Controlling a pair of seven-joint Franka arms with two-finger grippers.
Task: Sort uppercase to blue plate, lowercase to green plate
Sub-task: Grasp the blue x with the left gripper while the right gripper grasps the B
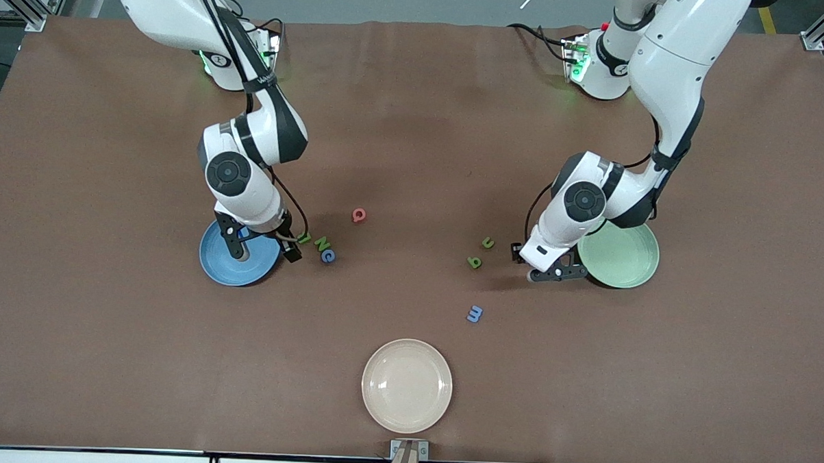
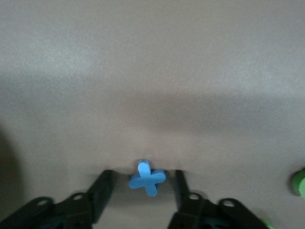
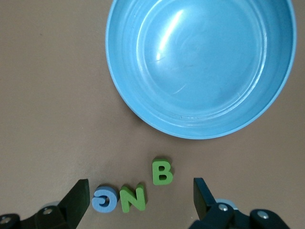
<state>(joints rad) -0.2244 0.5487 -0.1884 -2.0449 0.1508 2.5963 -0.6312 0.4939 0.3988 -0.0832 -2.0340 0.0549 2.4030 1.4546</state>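
The blue lowercase x lies on the table between the fingers of my left gripper, which stands open with a gap on each side of the letter. This gripper is low beside the green plate; in the front view it hides the x. My right gripper is open over the blue plate's rim. Under its spread fingers lie the green B, green N and blue G, beside the empty blue plate.
The red Q lies toward the table's middle. A green u and a green b lie near the left gripper, with the blue m nearer the camera. A cream plate sits at the front edge.
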